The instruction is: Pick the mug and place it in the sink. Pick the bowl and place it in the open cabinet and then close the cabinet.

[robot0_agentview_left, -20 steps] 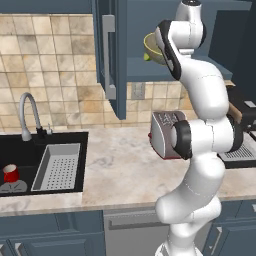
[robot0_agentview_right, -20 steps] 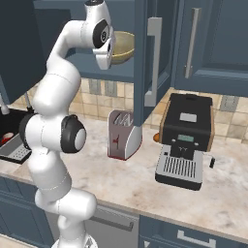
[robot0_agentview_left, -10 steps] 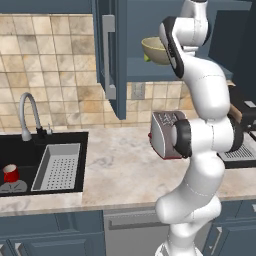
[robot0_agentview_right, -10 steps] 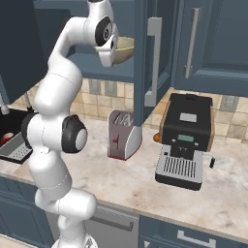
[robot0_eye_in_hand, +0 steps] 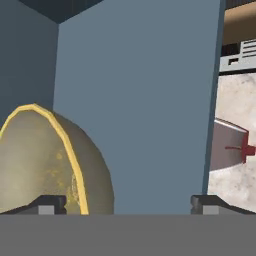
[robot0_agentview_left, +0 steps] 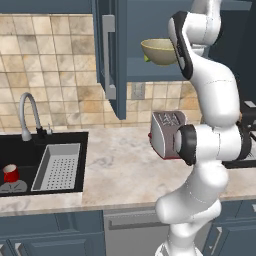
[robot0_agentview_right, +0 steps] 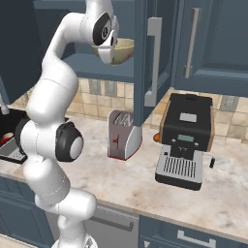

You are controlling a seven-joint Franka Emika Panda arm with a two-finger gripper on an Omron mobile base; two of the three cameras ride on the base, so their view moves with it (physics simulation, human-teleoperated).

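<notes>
Bowl (robot0_agentview_left: 159, 51) sits on the open cabinet's (robot0_agentview_left: 111, 55) lower shelf, set back from its front edge. End effector (robot0_eye_in_hand: 127, 202) released, fingers spread wide, one just beside the rim. Best to back straight out, clear of the bowl, before swinging the door. Mug (robot0_agentview_left: 10, 174) lies in the sink (robot0_agentview_left: 30, 148) beside the perforated tray (robot0_agentview_left: 57, 166).
</notes>
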